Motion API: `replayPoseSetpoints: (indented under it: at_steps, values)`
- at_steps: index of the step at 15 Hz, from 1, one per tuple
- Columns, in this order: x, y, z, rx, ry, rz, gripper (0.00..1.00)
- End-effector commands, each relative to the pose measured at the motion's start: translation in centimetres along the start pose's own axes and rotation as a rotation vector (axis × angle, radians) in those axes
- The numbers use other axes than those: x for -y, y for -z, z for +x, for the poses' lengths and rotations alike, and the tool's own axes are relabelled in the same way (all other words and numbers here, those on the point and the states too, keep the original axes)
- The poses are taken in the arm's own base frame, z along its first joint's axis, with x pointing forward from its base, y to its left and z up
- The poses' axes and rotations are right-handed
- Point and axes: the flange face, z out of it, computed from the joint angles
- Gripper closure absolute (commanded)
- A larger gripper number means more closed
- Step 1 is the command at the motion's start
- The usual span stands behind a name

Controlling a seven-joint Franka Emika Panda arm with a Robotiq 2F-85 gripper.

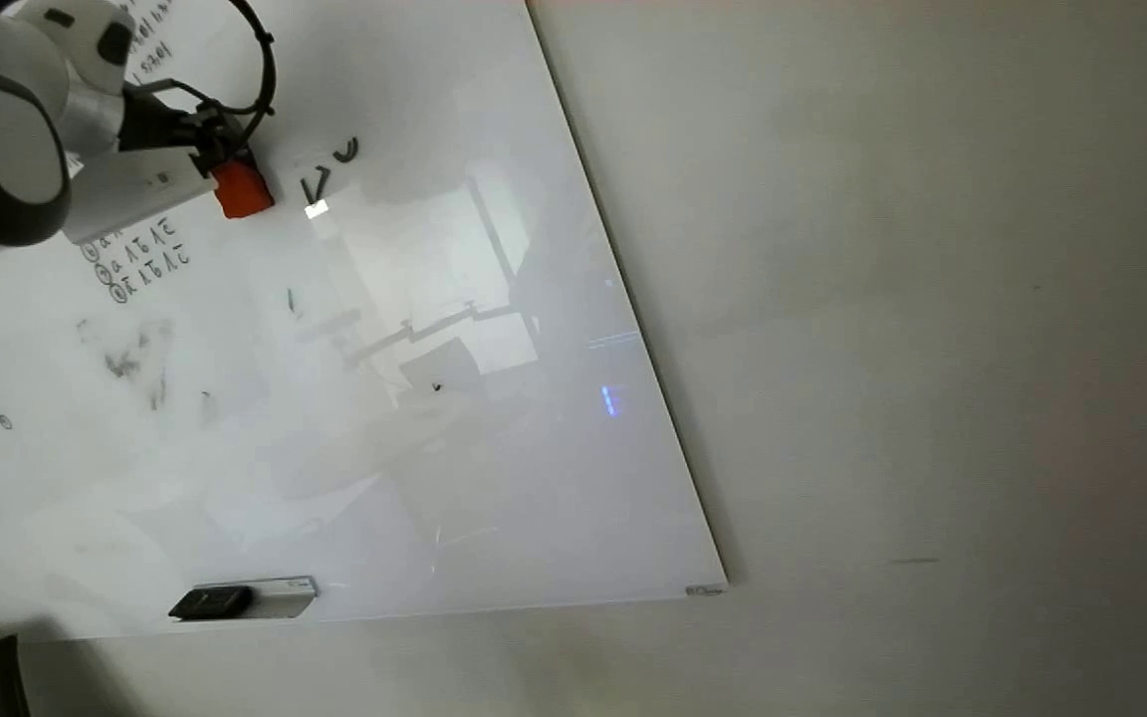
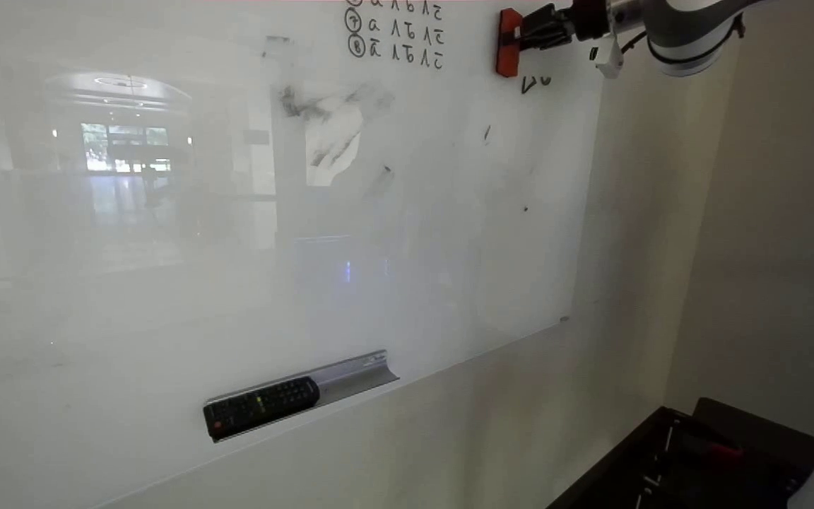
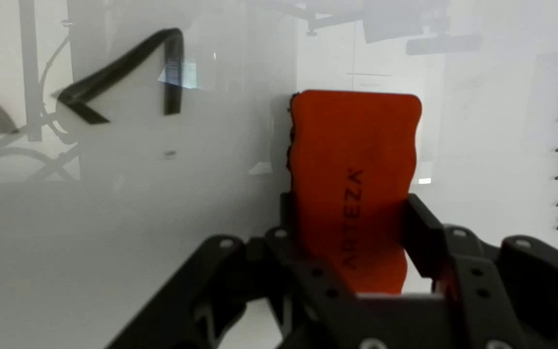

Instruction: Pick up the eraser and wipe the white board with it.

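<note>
Pinching the red-orange eraser [image 1: 243, 189], the hand [image 3: 351, 218] faces the white board [image 1: 534, 478].
In an exterior view, the eraser is upper left of the frame, near black marks [image 1: 322, 181].

In an exterior view the board [image 1: 354, 418] is faced from afar, apparently with a tilt; in an exterior view the board [image 2: 294, 212] is faced obliquely, rightward. In both exterior views the tray [image 1: 283, 595] is shared. By the wrist view the board is faced closely, upside down, past the gripper [image 3: 349, 211].
</note>
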Motion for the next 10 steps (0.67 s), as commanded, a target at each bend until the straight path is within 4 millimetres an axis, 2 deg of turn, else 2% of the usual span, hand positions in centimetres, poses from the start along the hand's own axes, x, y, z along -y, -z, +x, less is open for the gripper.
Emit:
replayPoseSetpoints:
  at_steps: [1,4,9,10]
  values:
    - [-5.0,2.8,-0.9,0.025,-0.017,-0.132,0.71]
    - [-5.3,5.0,-0.1,0.006,-0.025,-0.144,0.71]
    - [-5.3,5.0,-0.3,0.041,-0.034,-0.136,0.71]
    - [-4.9,5.2,-0.3,0.05,-0.036,-0.123,0.71]
